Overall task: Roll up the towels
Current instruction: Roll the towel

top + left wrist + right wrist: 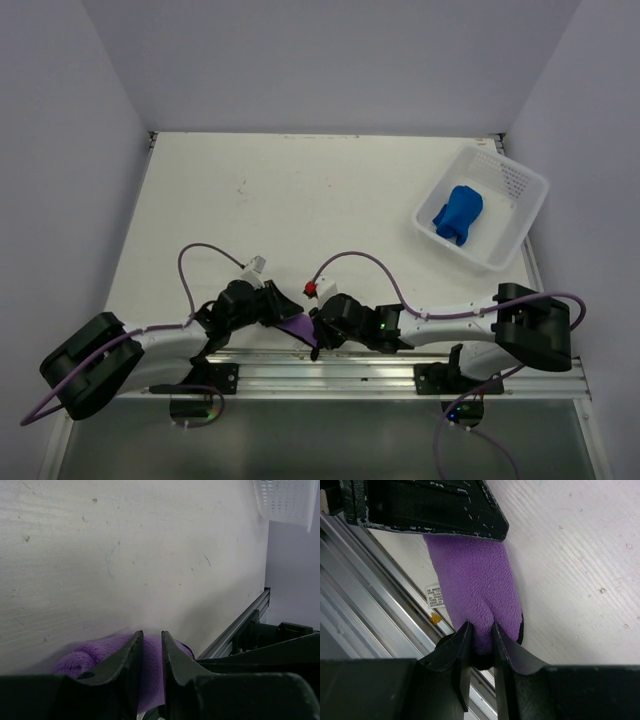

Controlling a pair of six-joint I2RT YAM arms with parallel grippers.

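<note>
The purple towel (pixel 297 326) is bunched into a short roll at the table's near edge, between my two grippers. My left gripper (pixel 287 312) is shut on its left end; in the left wrist view the jaws pinch purple cloth (pixel 151 665) between them (pixel 151 636). My right gripper (pixel 316 330) is shut on the other end; in the right wrist view the cloth (pixel 472 580) runs from my jaws (pixel 480 628) up to the left gripper, with dark trim at its lower edge. The blue towel (pixel 459 214) lies rolled inside the white basket (pixel 524 207) at the far right.
A metal rail (pixel 330 372) runs along the near edge, right beside the purple towel; it also shows in the right wrist view (pixel 365 590). The basket's corner shows in the left wrist view (pixel 287 502). Cables loop over the arms.
</note>
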